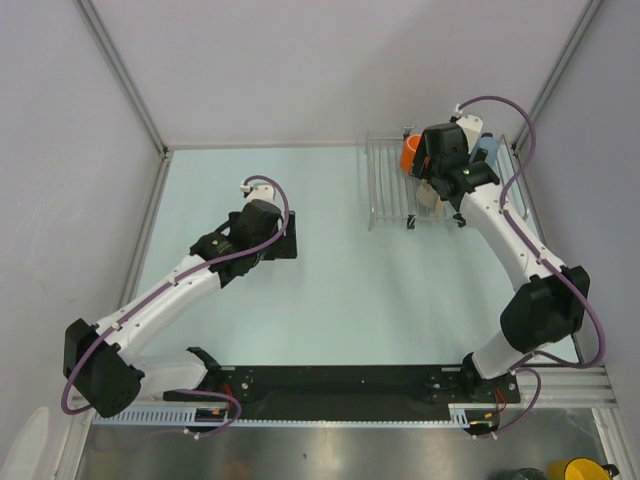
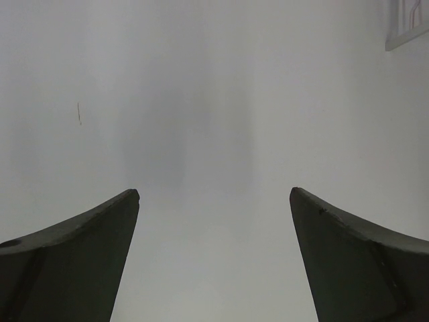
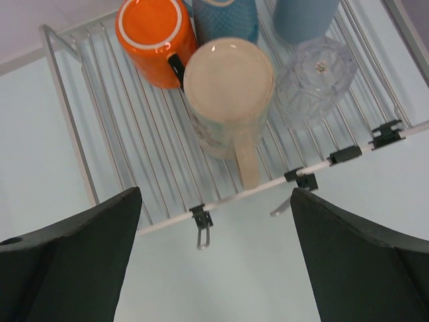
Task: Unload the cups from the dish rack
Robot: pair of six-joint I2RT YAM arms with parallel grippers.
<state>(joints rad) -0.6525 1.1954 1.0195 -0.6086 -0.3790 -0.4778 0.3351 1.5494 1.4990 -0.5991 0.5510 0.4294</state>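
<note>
Lab test cell — plain panelled walls (image 1: 300, 60)

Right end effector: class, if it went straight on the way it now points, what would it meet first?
The right end effector would most likely meet the upturned beige mug in the dish rack, its handle nearest; depth is hard to judge.
</note>
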